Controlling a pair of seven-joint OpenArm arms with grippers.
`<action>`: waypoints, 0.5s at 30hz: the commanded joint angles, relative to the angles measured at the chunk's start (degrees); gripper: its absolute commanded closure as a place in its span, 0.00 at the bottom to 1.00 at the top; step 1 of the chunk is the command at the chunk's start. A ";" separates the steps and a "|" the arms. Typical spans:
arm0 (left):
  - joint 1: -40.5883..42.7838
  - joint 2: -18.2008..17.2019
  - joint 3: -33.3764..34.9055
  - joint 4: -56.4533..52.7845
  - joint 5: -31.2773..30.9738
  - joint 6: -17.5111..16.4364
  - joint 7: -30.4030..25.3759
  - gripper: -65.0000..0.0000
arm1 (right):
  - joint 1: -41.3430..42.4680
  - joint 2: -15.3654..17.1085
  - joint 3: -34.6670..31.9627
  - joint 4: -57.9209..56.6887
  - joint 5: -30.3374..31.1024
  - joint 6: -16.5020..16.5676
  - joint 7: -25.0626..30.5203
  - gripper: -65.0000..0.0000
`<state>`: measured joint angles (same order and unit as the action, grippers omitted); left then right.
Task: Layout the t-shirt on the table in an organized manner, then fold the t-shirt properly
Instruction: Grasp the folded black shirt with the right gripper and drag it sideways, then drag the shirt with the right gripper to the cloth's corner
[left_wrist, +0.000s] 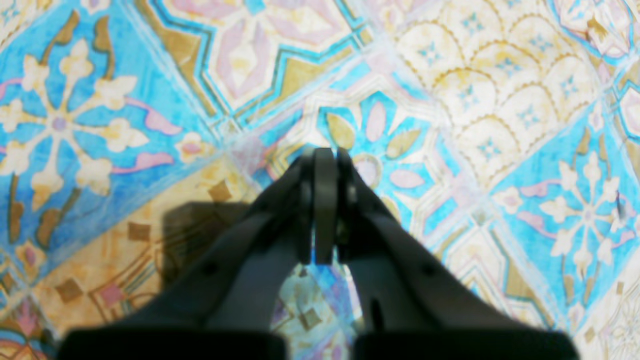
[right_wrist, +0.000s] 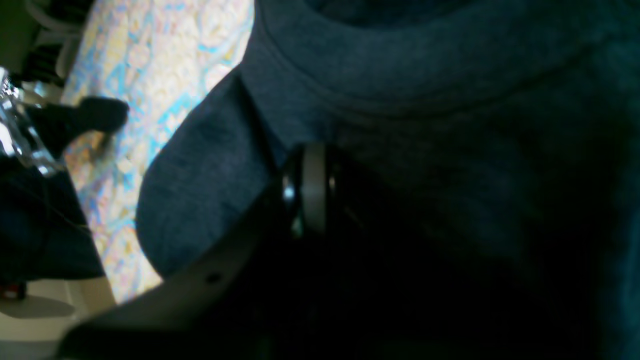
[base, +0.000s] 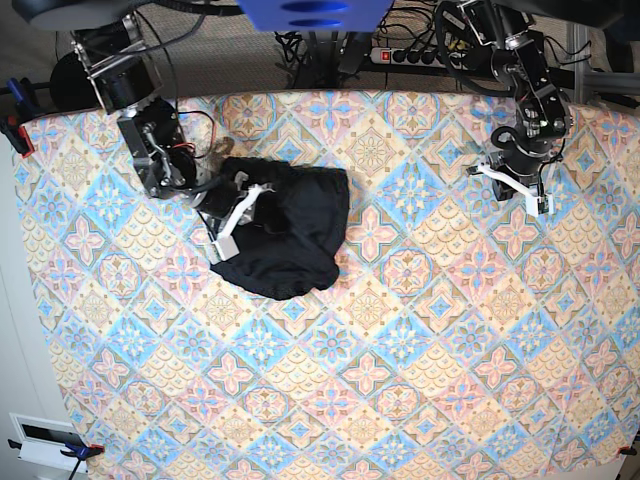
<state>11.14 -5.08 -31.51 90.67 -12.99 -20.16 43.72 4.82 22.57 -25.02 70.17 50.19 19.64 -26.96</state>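
Note:
The black t-shirt (base: 295, 235) lies bunched in a heap on the left half of the patterned table (base: 400, 380). My right gripper (base: 228, 240) is moving at the heap's left edge. In the right wrist view its fingertips (right_wrist: 310, 155) are shut, pressed into the dark fabric (right_wrist: 400, 75), and a fold runs straight into them. Far off to the right, my left gripper (base: 515, 185) hangs shut and empty over bare tablecloth, well away from the t-shirt. The left wrist view shows the left gripper (left_wrist: 325, 155) with its jaws closed together above the floral tiles (left_wrist: 500, 75).
A power strip (base: 410, 55) and cables lie beyond the table's far edge. A clamp (base: 15, 130) grips the left edge. A round black object (base: 62, 78) sits off the table at the far left. The table's left edge and the floor show in the right wrist view (right_wrist: 35, 305).

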 joint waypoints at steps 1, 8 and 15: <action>-0.19 -0.59 -0.10 0.62 0.03 -0.10 0.19 1.00 | -3.11 4.11 0.18 -0.85 -9.80 -8.61 -9.30 1.00; -0.45 -0.59 -0.10 0.54 0.03 -0.19 0.19 1.00 | -4.78 8.51 0.27 8.29 -19.91 -8.61 -12.56 1.00; -1.25 -0.68 -0.10 0.45 0.03 -0.36 0.19 1.00 | -8.56 10.27 0.71 9.43 -32.48 -3.33 -12.20 1.00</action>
<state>10.17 -5.08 -31.51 90.41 -12.71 -20.21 44.38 -1.72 30.94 -23.86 81.91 25.52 18.98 -23.59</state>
